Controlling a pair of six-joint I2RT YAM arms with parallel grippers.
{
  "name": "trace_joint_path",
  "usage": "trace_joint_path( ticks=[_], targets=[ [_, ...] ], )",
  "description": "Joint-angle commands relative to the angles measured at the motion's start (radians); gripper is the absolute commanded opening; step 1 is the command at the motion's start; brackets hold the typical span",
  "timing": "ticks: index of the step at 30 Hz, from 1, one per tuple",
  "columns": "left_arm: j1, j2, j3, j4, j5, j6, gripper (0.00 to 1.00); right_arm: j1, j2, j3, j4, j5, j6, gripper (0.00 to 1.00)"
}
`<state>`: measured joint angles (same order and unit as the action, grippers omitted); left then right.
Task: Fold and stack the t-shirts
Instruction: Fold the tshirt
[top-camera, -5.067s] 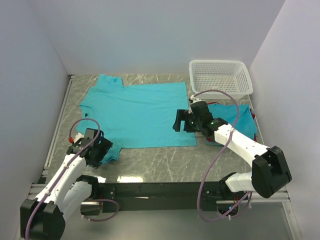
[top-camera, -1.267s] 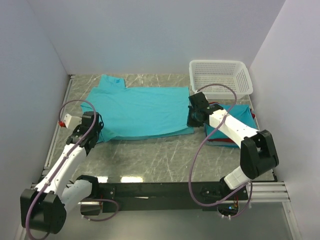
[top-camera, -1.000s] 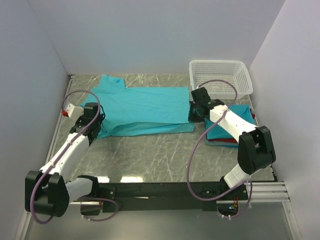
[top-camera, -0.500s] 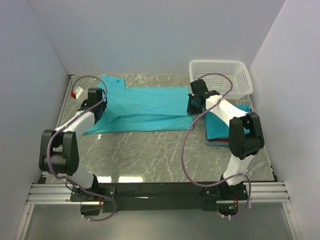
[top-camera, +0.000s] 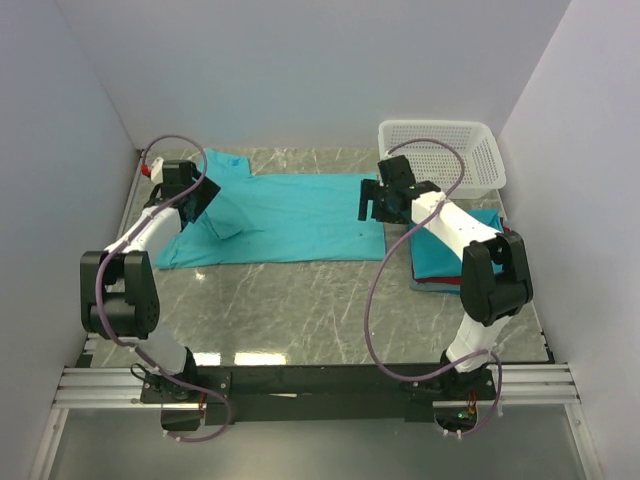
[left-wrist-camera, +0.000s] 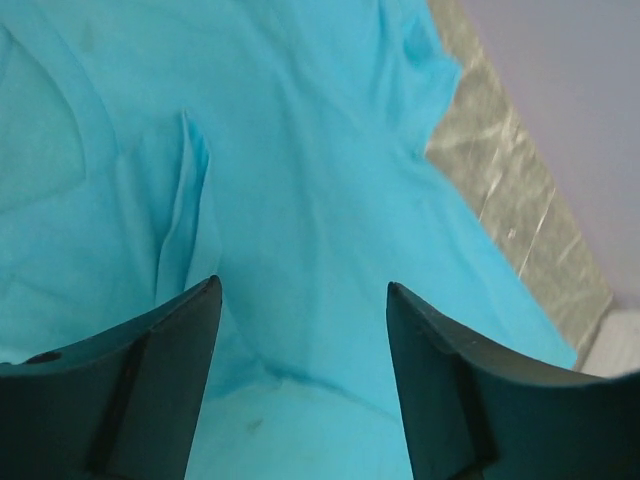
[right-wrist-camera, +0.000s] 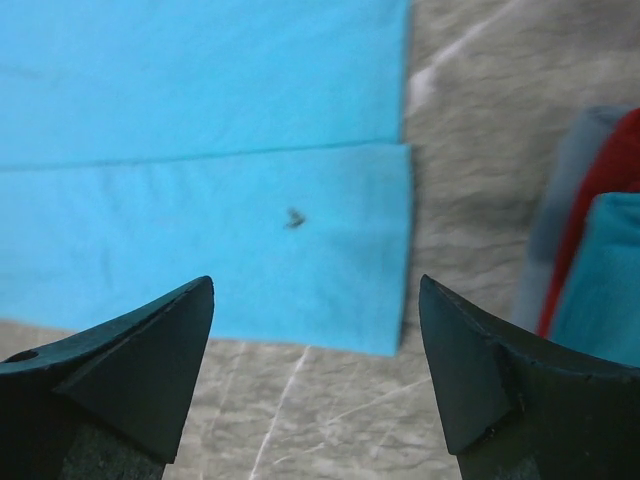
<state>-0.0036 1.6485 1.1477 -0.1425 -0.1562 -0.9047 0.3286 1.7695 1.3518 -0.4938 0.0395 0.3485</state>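
Wrist views: left hand (left-wrist-camera: 302, 300), right hand (right-wrist-camera: 315, 300) both wide apart, empty, above teal t-shirt (top-camera: 290, 210).

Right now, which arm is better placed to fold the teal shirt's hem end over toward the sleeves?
Right, I'd say. The right claw, open, hovers at the hem edge of the teal shirt, as its wrist view shows. The left claw, also open, is over the opposite sleeve end.
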Motion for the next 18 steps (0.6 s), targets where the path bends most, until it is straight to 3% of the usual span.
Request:
trace_joint_path(
  ticks=[1, 3, 6, 13, 18],
  targets=[
    [-0.001, -0.079, -0.083, -0.037, 0.128, 0.032, 0.73, 0.059, -0.058, -0.054, 0.043, -0.015, -0.028, 0.89],
    [-0.002, -0.124, -0.161, -0.037, 0.148, 0.029, 0.85, 0.085, -0.065, -0.092, 0.06, -0.018, -0.022, 0.9],
    [-0.001, -0.171, -0.25, -0.023, 0.159, 0.029, 0.87, 0.095, -0.068, -0.129, 0.086, -0.033, -0.016, 0.9],
    [-0.001, -0.132, -0.318, 0.064, 0.188, 0.006, 0.85, 0.098, -0.082, -0.18, 0.115, -0.035, -0.005, 0.9],
    [-0.001, -0.079, -0.287, 0.122, 0.176, -0.016, 0.74, 0.098, -0.097, -0.206, 0.113, -0.004, 0.0, 0.9]
  ],
)
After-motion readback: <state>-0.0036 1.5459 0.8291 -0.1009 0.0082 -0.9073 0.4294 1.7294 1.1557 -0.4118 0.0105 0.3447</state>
